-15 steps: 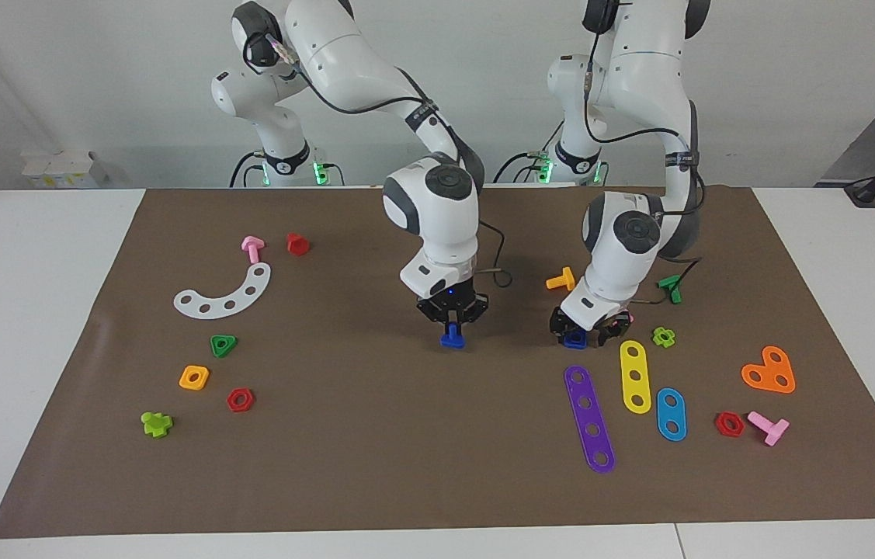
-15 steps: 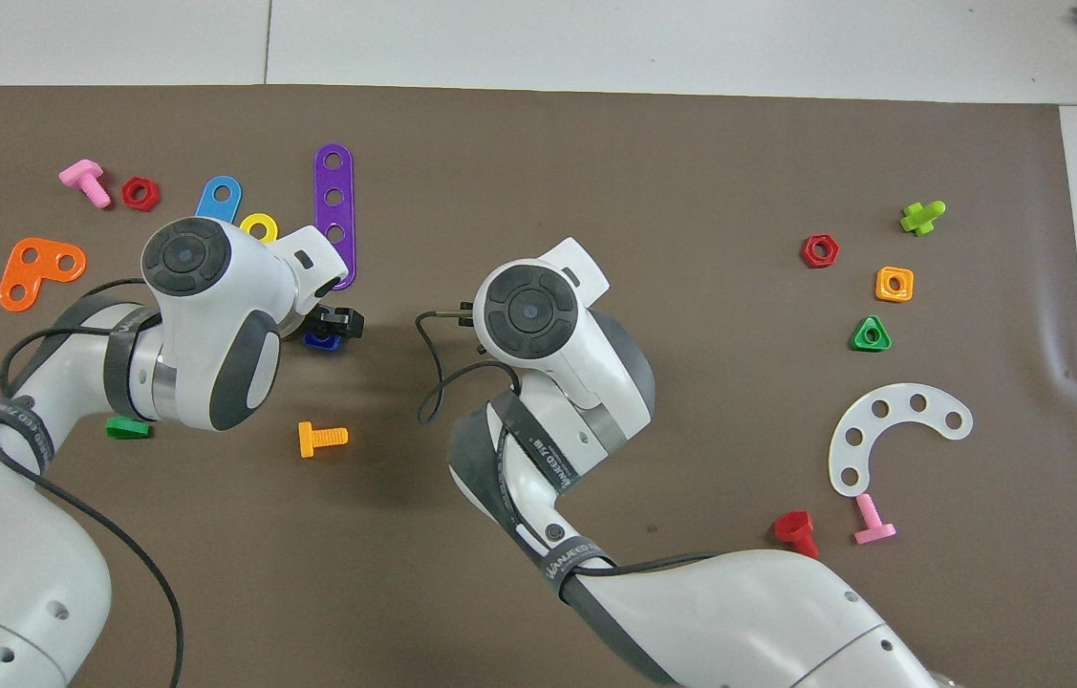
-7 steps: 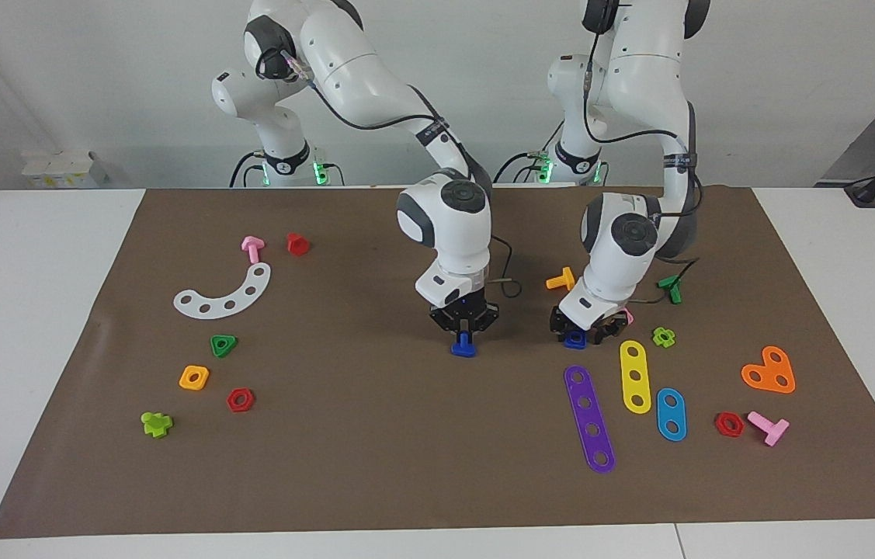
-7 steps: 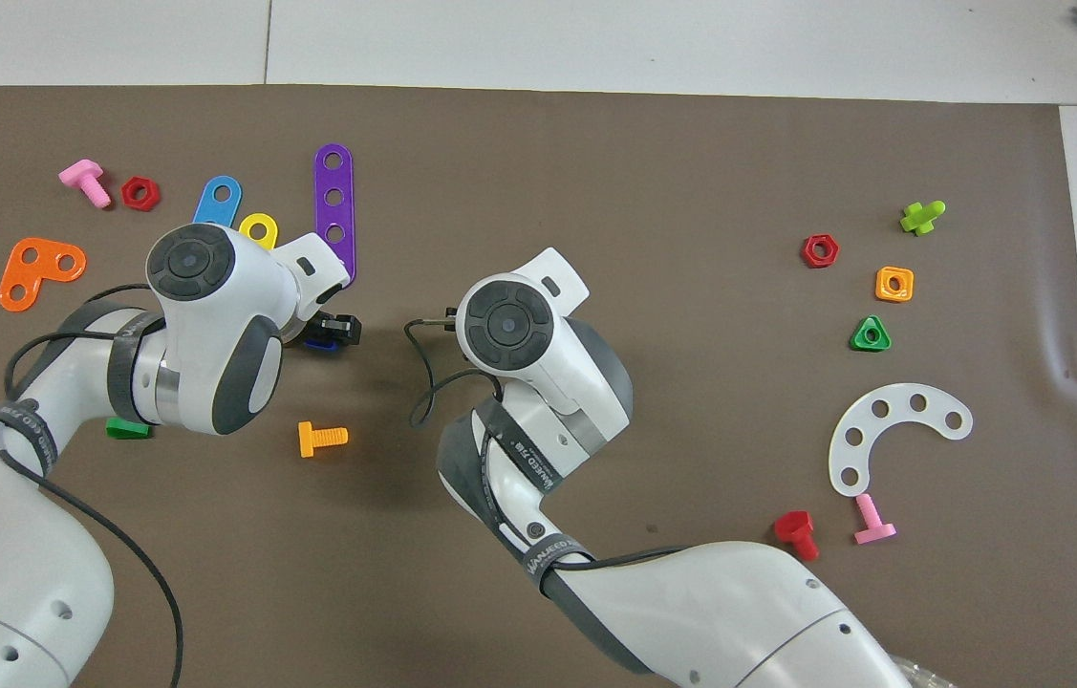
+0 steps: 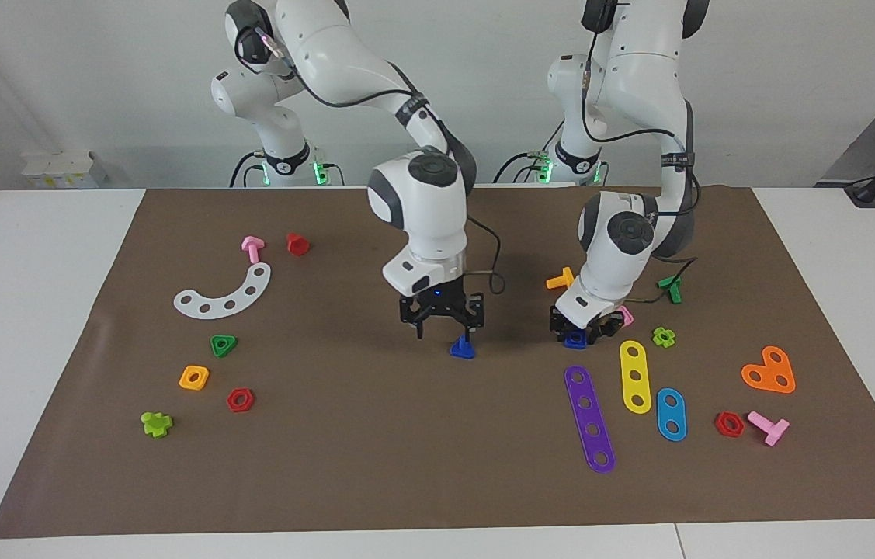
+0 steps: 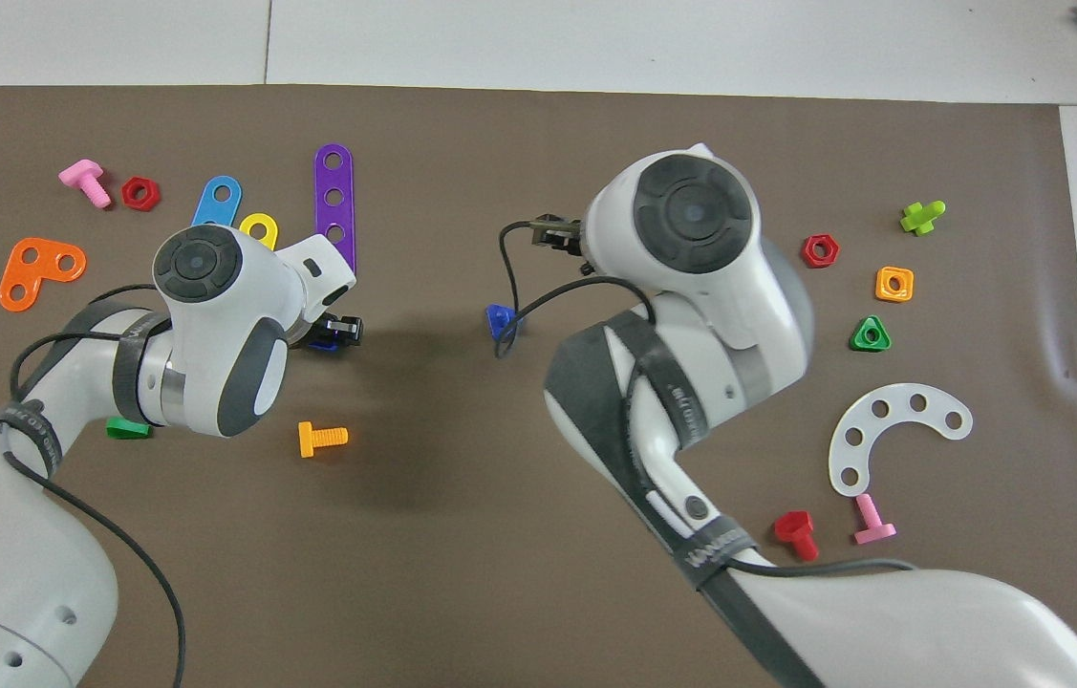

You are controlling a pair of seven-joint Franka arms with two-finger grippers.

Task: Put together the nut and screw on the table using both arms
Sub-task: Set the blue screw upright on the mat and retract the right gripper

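The dark-blue screw (image 5: pixel 463 348) (image 6: pixel 500 318) stands free on its head on the brown sheet of the table (image 5: pixel 375 450), stem up. My right gripper (image 5: pixel 446 326) hangs open well above it, a little toward the right arm's end, with nothing between its fingers. In the overhead view its wrist partly hides the fingers. The dark-blue nut (image 5: pixel 574 338) (image 6: pixel 321 340) lies on the sheet toward the left arm's end. My left gripper (image 5: pixel 577 332) (image 6: pixel 333 331) is down at the sheet with its fingers closing in on the nut's sides.
Around the left gripper lie an orange bolt (image 5: pixel 561 279), a green bolt (image 5: pixel 670 289), a pink nut (image 5: pixel 625 316), a lime piece (image 5: pixel 664 336), and purple (image 5: pixel 589 418) and yellow (image 5: pixel 636 376) strips. A white curved strip (image 5: pixel 223 293) and small nuts lie toward the right arm's end.
My right gripper opened, let go of the screw on the sheet, and rose while swinging toward the right arm's end. My left gripper's fingers closed in on the nut.
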